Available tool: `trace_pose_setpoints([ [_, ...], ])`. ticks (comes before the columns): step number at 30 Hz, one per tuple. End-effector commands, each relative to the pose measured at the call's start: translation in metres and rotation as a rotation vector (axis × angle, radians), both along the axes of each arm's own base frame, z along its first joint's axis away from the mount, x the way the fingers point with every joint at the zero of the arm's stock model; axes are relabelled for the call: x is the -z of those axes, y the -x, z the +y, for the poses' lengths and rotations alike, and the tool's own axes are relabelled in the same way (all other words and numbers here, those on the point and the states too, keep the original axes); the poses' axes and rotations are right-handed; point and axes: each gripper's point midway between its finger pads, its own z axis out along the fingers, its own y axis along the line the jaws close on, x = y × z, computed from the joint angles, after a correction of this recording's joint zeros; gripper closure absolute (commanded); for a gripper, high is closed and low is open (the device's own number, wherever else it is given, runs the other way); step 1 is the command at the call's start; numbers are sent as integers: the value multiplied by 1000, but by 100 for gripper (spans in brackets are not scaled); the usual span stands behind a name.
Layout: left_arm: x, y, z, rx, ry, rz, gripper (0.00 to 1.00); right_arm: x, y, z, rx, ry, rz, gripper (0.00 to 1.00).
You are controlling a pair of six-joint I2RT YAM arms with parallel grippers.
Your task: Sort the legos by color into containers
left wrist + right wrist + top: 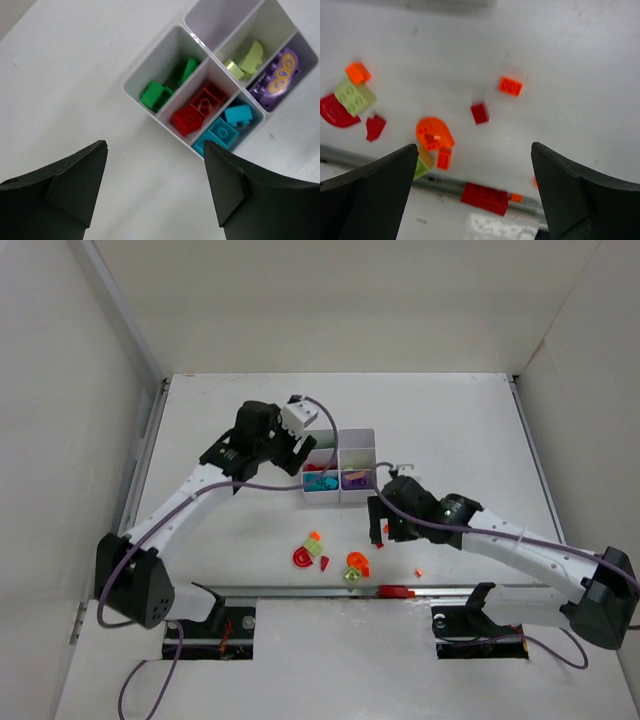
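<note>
— Left gripper (155, 152)?
— Jaws parted, empty, above the white organiser (159, 56). One column holds green bricks (152, 95), red bricks (197, 107) and teal bricks (225, 125); lime pieces (247, 60) and a purple piece (277, 80) sit alongside.
— Right gripper (475, 150)?
— Spread wide, holding nothing, over loose legos (434, 134) in red, orange and lime on the table (560, 60).

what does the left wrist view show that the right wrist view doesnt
Only the left wrist view: the white organiser, holding green pieces, red bricks, teal bricks, lime pieces and a purple piece.
Only the right wrist view: loose on the table, an orange curved piece, a small red brick, a lime brick and a long red brick.
Both: the white table, and an open, empty hand, the left hand and the right hand.
</note>
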Motion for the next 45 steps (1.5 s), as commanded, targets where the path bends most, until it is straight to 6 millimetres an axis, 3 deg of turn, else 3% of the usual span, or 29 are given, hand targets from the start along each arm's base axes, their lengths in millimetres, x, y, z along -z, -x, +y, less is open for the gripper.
trace_pose_setpoints([
  [1,19,37,10,-52,70,77,25,16,49,-11,130,-61,144,0],
  [2,47,54,14,-58,74,150,25,26,64,-13,128,-60,184,0],
  [5,56,73,10,-41,152,178,25,24,85,-8,196,-152,242,0],
  [6,68,82,11,-52,167,216,25,25,91,-12,215,-147,260,0],
  [12,69,93,11,-51,245,172,25,37,114,2,273,-145,358,0],
  [16,72,97,11,-43,299,125,25,58,146,5,283,-66,422,0],
  [17,81,101,13,-46,289,144,25,63,147,1,286,-52,425,0],
  [18,74,101,8,-33,319,106,25,66,147,1,298,-58,428,0],
  [20,80,105,7,-25,312,119,24,67,145,-2,318,-77,410,0],
  [22,74,106,7,-21,321,102,24,65,139,-5,350,-84,375,0],
  [26,75,107,8,-21,321,102,24,78,138,-14,357,-44,364,0],
  [30,69,108,8,-18,331,85,24,82,131,14,254,-103,347,0],
  [35,70,109,9,-18,331,85,24,97,134,11,242,-42,365,0],
  [45,70,109,9,-18,331,85,24,98,130,-2,302,-33,333,4],
])
